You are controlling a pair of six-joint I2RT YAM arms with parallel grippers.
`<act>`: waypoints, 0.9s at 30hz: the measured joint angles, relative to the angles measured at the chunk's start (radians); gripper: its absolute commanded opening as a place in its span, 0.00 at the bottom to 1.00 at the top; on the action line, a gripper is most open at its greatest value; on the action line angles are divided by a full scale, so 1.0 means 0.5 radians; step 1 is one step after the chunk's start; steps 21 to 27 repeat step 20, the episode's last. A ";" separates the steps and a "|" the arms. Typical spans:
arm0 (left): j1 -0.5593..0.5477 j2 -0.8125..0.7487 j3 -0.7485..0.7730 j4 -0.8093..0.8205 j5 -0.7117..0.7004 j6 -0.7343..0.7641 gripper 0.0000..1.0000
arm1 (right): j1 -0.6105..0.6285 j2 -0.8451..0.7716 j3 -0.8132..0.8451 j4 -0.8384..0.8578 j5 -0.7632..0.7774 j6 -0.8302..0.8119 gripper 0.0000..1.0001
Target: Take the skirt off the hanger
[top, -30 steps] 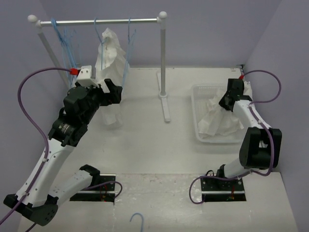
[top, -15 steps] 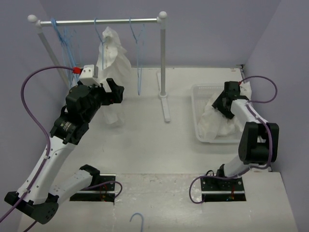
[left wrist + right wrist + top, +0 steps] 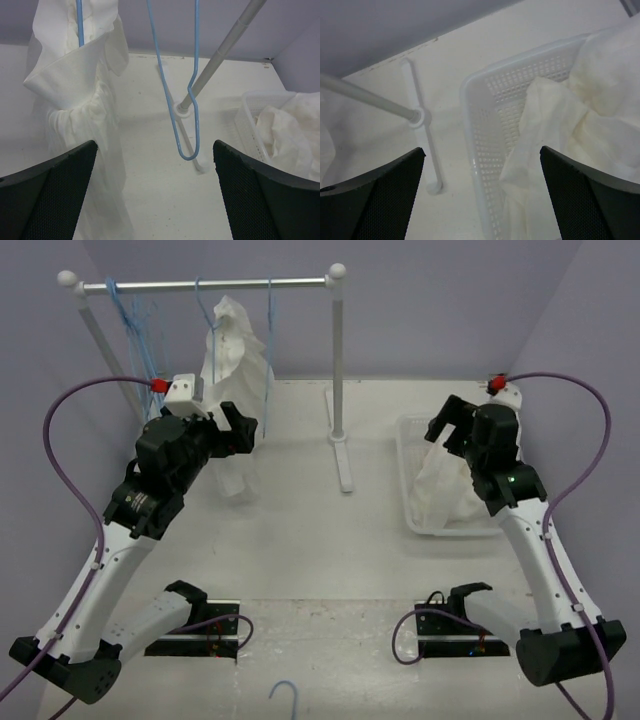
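Observation:
The white skirt (image 3: 445, 490) lies crumpled in the basket, spilling over its back right corner, and also shows in the right wrist view (image 3: 545, 130). My right gripper (image 3: 448, 430) hovers above it, open and holding nothing (image 3: 482, 190). The light-blue hanger (image 3: 268, 335) hangs bare on the rail; in the left wrist view this hanger (image 3: 192, 100) dangles just ahead. My left gripper (image 3: 240, 430) stands open and empty (image 3: 155, 200), beside a narrower white garment (image 3: 232, 350) that is still hung on another blue hanger (image 3: 79, 22).
The white mesh basket (image 3: 404, 465) sits at the right. The rack's rail (image 3: 200, 284) and its right post (image 3: 338, 370) stand at the back. Several bare blue hangers (image 3: 135, 330) bunch at the rail's left end. A stray hanger (image 3: 287, 692) lies at the near edge.
My right gripper opened, let go of the white cloth in the basket and rose clear of it. The bare hanger swung right and back. The left arm barely moved.

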 measured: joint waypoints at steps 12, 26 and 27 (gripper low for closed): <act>0.000 -0.024 -0.100 0.018 -0.005 -0.006 1.00 | 0.359 -0.140 -0.217 0.100 -0.060 -0.116 0.99; 0.000 -0.056 -0.128 0.013 -0.016 -0.023 1.00 | 0.359 -0.140 -0.219 0.106 0.009 -0.095 0.99; 0.000 -0.056 -0.128 0.013 -0.016 -0.023 1.00 | 0.359 -0.140 -0.219 0.106 0.009 -0.095 0.99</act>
